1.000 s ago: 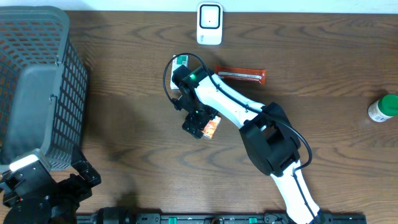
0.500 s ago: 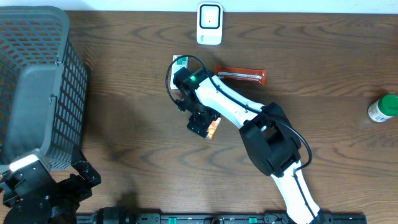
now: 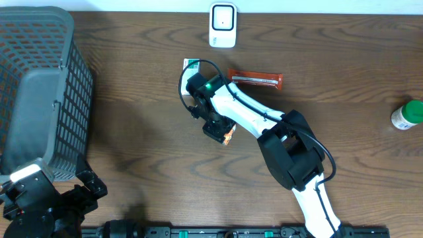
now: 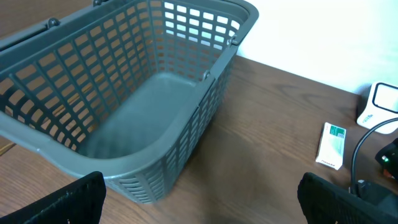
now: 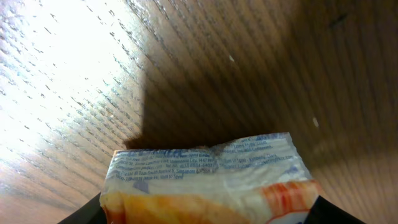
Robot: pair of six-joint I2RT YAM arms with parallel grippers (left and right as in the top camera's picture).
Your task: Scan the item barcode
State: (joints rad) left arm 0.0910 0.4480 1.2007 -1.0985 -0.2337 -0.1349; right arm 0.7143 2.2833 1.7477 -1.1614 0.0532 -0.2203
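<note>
An orange and white snack packet (image 5: 205, 180) with small blue print lies on the wooden table, filling the gap between my right gripper's (image 5: 205, 216) two black fingers, which press on its left and right edges. From above, the right gripper (image 3: 219, 128) points down over the packet (image 3: 227, 137) at the table's middle. The white barcode scanner (image 3: 223, 25) stands at the far edge, well apart from the packet. My left gripper (image 4: 205, 205) hangs wide open and empty near the basket.
A grey mesh basket (image 3: 39, 86) fills the left side. A small white and green box (image 3: 192, 65) and a red bar wrapper (image 3: 256, 79) lie behind the right arm. A green-capped bottle (image 3: 408, 115) stands at the right edge.
The right gripper's fingers have drawn in onto the packet and shifted slightly right. The left arm has not moved.
</note>
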